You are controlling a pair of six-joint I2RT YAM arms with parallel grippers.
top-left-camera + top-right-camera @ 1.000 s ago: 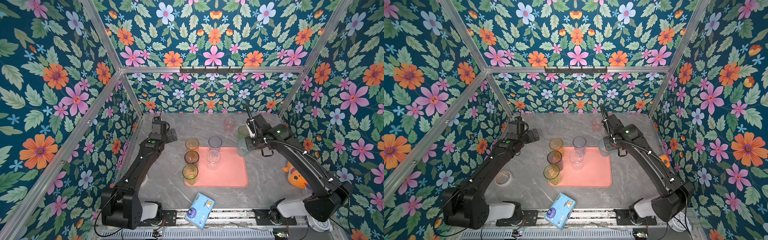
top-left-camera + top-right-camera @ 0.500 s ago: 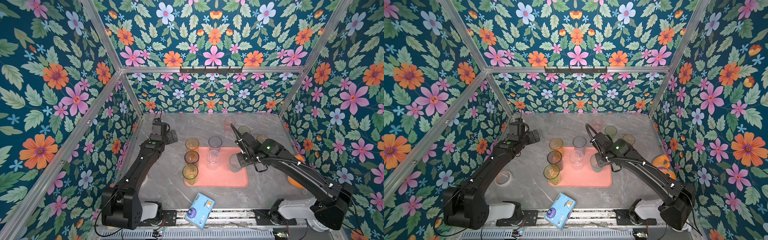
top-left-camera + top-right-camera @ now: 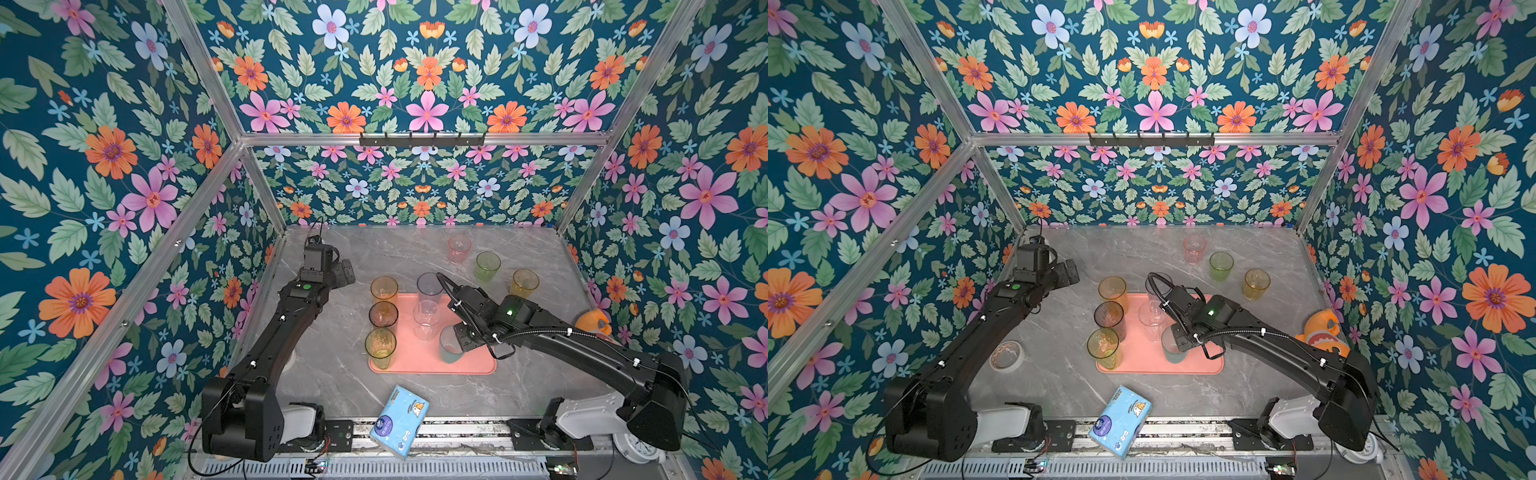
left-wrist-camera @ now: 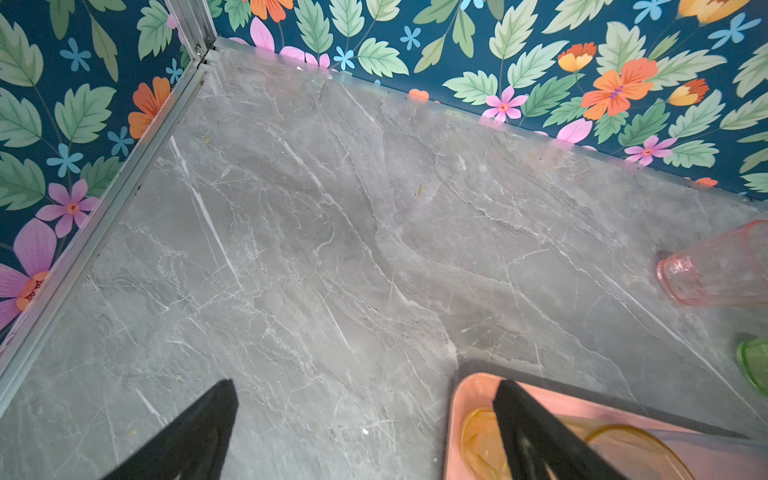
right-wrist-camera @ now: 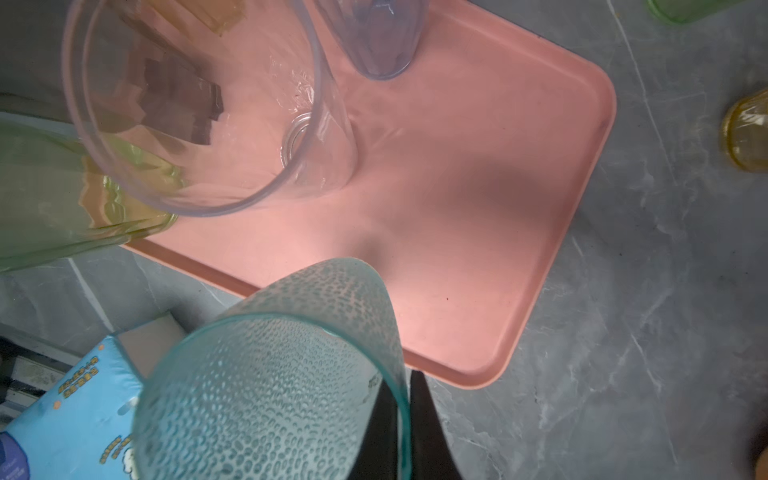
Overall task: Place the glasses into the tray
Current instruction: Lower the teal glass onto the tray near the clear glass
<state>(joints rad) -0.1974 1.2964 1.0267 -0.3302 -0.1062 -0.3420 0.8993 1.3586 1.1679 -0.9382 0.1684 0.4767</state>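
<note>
Dark teal walls [image 3: 124, 199] papered with orange, pink and blue flowers enclose a grey marbled tabletop [image 3: 395, 249], framed by silver metal bars [image 3: 299, 139], a black hook rail [image 3: 422, 141] at the back.

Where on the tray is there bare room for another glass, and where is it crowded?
Free: the tray's right strip, between the teal glass and the right rim. Crowded: the left edge and middle, where five glasses stand close.

Blue tissue pack [image 3: 399, 419] lies at front edge of grey marble tabletop [image 3: 374, 253]; orange toy [image 3: 594, 322] by rt wall; tape roll [image 3: 1007, 355] nr opposite wall; black hook rail [image 3: 422, 139] on back wall.
</note>
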